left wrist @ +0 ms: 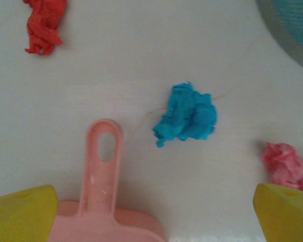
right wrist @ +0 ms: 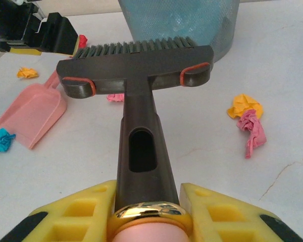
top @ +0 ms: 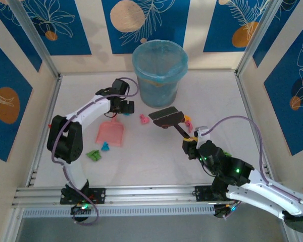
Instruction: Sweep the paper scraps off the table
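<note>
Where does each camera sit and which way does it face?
Top external: above and behind the arm bases, looking down on the table, bin, left arm and right arm.
Left wrist: looking straight down at the dustpan handle and a blue scrap; left gripper open, its fingers in the bottom corners.
Right wrist: low, looking along the brush held by the right gripper towards the bin.
Shared: both wrist views show the dustpan.

White-and-black arms (top: 88,110) — yellow tool pads (right wrist: 76,217)
</note>
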